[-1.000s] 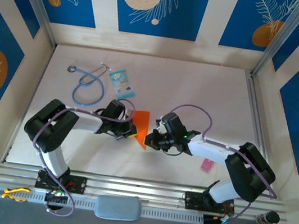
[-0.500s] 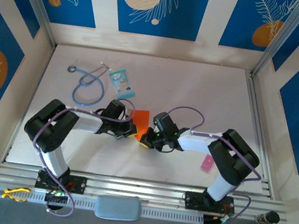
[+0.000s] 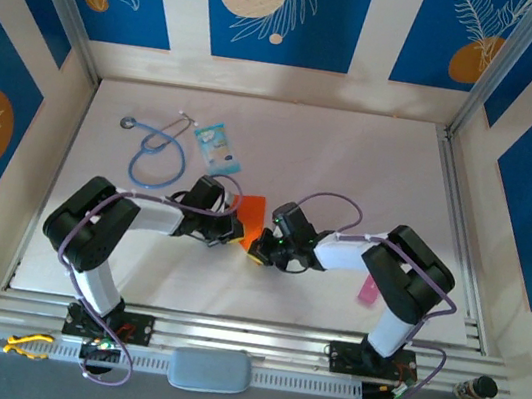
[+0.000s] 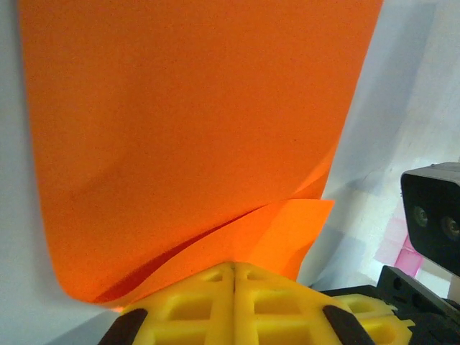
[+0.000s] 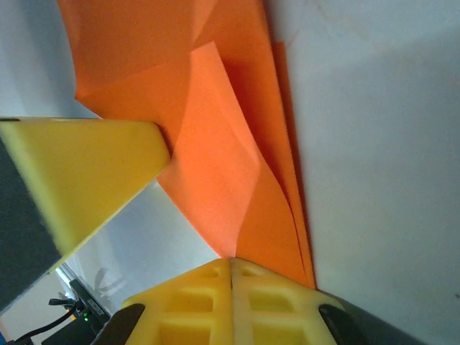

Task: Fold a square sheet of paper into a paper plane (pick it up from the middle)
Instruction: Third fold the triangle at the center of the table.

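The orange sheet of paper (image 3: 250, 214) lies partly folded near the middle of the white table, held between the two grippers. My left gripper (image 3: 236, 233) is shut on its near-left edge; in the left wrist view the sheet (image 4: 194, 136) curls up above the closed yellow fingers (image 4: 194, 305). My right gripper (image 3: 260, 251) is shut on the sheet's near corner; the right wrist view shows folded layers of the sheet (image 5: 223, 165) running into the closed gripper (image 5: 231, 263), with a left finger (image 5: 79, 172) beside them.
A blue stethoscope (image 3: 157, 154) and a light-blue patterned packet (image 3: 217, 147) lie at the back left. A small pink strip (image 3: 368, 293) rests by the right arm's elbow. Walls ring the table on three sides.
My right gripper has slid left and closer to the left gripper, its arm folding in. The sheet now looks shorter and more bunched between the two grippers. The left arm has stayed put.
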